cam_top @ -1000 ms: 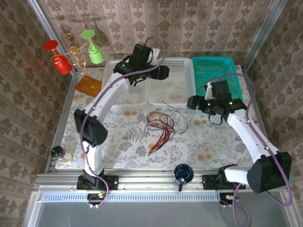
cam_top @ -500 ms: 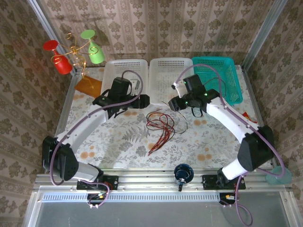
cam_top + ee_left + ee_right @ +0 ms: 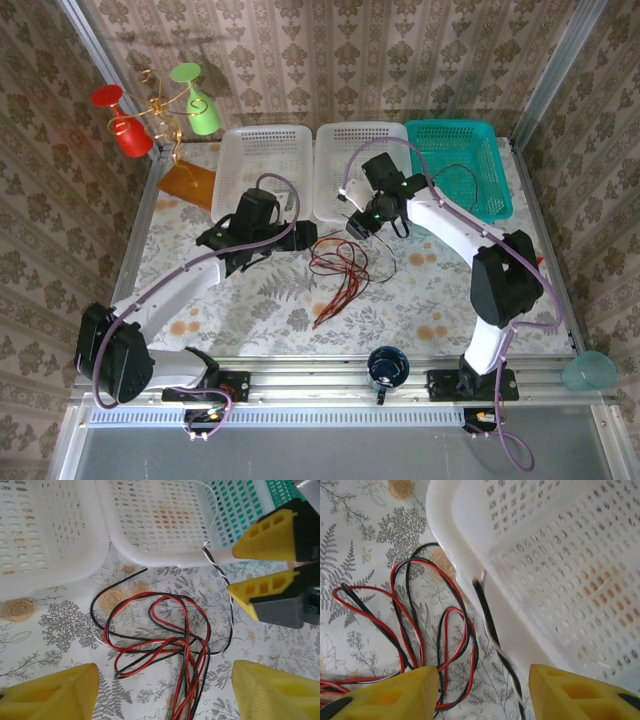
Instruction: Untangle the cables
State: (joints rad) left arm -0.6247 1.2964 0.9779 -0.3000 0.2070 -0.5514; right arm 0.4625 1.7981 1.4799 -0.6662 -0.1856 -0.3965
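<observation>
No readable text, label, brand, number or sign is showing anywhere in these views. None is appearing on the cables [image 3: 165,645] lying between the left gripper's [image 3: 165,667] yellow fingers [image 3: 50,695]. None is appearing on the white basket [image 3: 145,555] just beyond those fingertips, nor on the right gripper [image 3: 482,680] itself.
</observation>
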